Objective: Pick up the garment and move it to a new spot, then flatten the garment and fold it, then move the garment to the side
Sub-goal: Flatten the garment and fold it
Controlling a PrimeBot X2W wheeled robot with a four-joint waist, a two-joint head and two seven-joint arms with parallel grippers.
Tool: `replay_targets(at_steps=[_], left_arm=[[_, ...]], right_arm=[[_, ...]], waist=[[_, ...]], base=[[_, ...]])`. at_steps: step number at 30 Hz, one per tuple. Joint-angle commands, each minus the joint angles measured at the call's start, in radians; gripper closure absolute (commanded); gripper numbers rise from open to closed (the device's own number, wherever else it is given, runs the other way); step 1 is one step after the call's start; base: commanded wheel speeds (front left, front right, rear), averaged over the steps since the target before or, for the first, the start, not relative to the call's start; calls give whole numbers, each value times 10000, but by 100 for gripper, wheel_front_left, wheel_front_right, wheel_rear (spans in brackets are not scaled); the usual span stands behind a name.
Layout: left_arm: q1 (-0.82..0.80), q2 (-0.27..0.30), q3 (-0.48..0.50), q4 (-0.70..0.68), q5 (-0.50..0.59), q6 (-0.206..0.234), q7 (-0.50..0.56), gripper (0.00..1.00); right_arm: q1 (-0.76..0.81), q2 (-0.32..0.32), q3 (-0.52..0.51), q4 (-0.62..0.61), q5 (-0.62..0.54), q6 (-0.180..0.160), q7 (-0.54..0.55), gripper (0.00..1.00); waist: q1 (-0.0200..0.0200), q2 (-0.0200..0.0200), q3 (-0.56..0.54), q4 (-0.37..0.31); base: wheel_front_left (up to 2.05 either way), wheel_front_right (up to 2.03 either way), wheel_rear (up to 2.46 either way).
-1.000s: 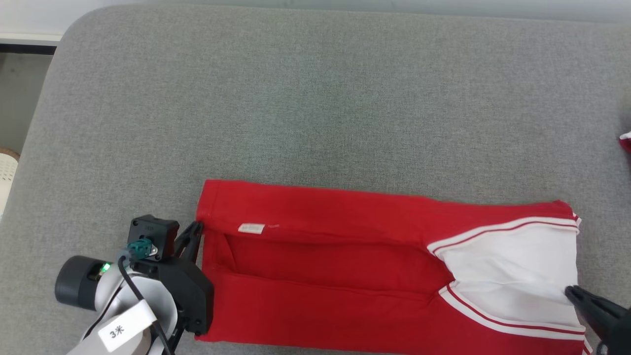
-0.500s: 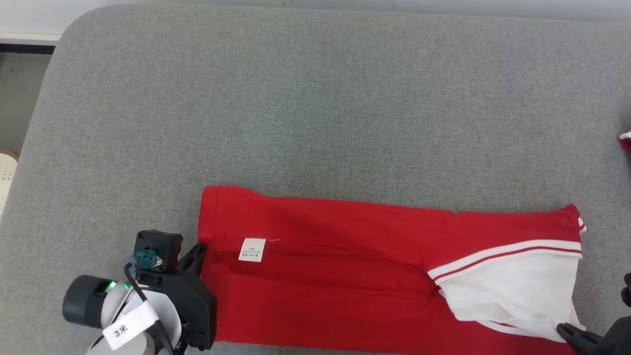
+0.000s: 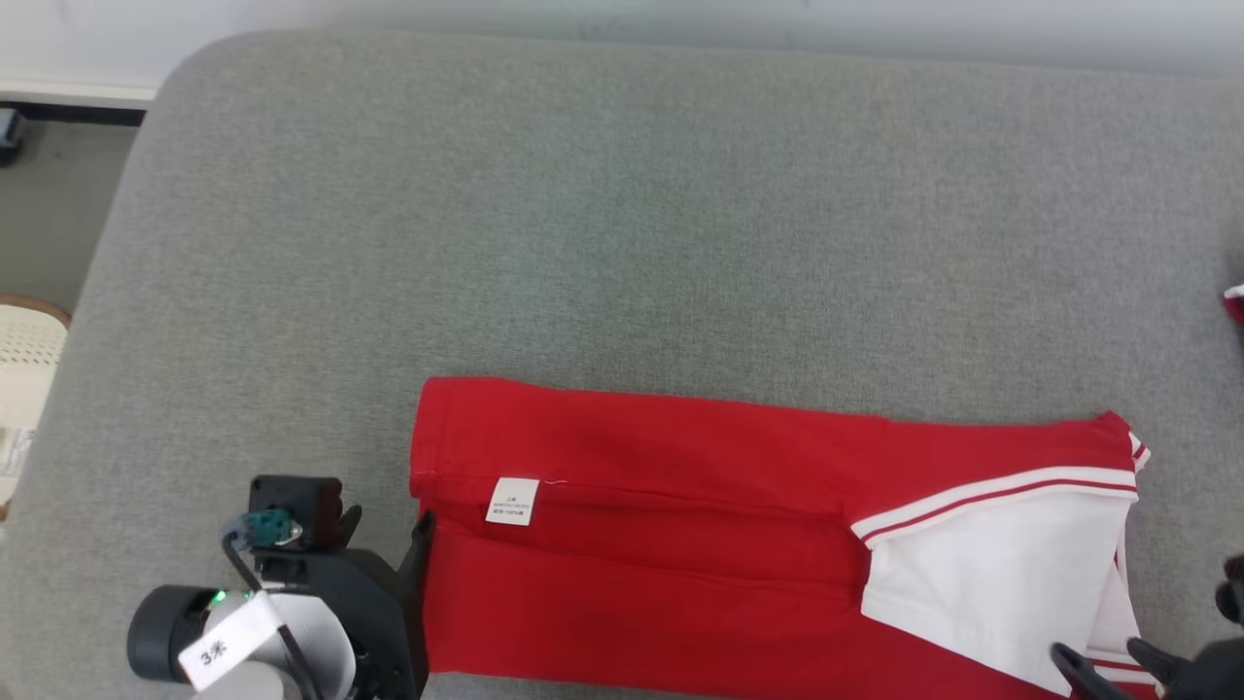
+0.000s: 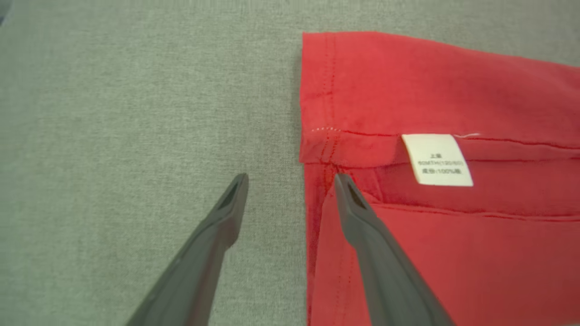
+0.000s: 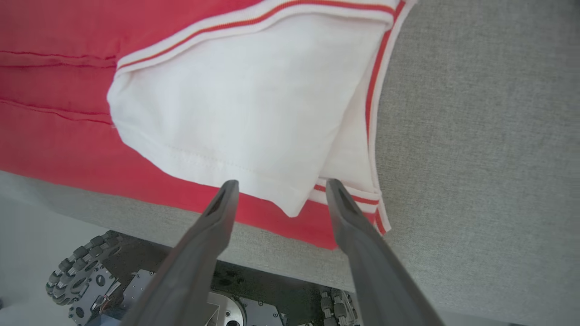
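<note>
the red garment (image 3: 680, 544) lies as a long folded band on the near part of the grey cushion (image 3: 583, 214), with its long axis running left to right between the arms. left gripper (image 4: 291, 179): fingers apart, empty, straddling the left hem. right gripper (image 5: 281, 183): fingers apart, empty, at the white sleeve (image 5: 253, 104) corner near the cushion's front edge. each arm is nearest its own end. a red-and-white scrap (image 3: 1234, 297) sits well apart at far right. nothing seen blocks an end-to-end fold.

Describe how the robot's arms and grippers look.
Left gripper: black housing on a pale forearm, a teal connector, a black cable, a green light and a white tag marked 3米. Right gripper: the same long, dark grey, tapering fingers with slotted tips.
</note>
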Motion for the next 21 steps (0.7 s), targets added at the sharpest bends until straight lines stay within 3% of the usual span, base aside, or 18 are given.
replay_targets(at_steps=[1, 6, 9, 10, 16, 17, 21], left_arm=[[276, -27, 162, -46, -147, 136, -221, 0], [653, -218, 542, -324, -406, 293, -859, 0], [761, -464, 1062, -588, -287, 353, -2202, 0], [761, -464, 1062, -588, -287, 353, -2202, 0], [1092, -975, 1639, -542, -505, -307, -4405, 0], [1144, -970, 1673, -421, -371, -509, -4909, 0], [814, -770, 1542, -170, 168, -864, -5444, 0]], right_arm=[[287, 61, -174, 111, -21, 1, -368, 0], [654, 72, -334, 627, 387, 1, -1749, 0], [727, 64, -453, 1119, 381, 1, -2807, 0], [727, 64, -453, 1119, 381, 1, -2807, 0], [630, 62, -863, 2414, -59, 2, -5184, 0], [491, 57, -935, 2821, -280, 1, -5965, 0], [132, 63, -873, 3562, -514, 1, -7488, 0]], waist=[[0, -1, -427, 220], [0, -1, -938, 324], [0, -1, -1295, 318], [0, -1, -1295, 318], [0, -1, -1843, 225], [0, -1, -1956, 143], [0, -1, -2059, -30]], base=[[0, 0, 0], [0, 0, 0], [0, 0, 0], [0, 0, 0], [0, 0, 0], [0, 0, 0], [0, 0, 0]])
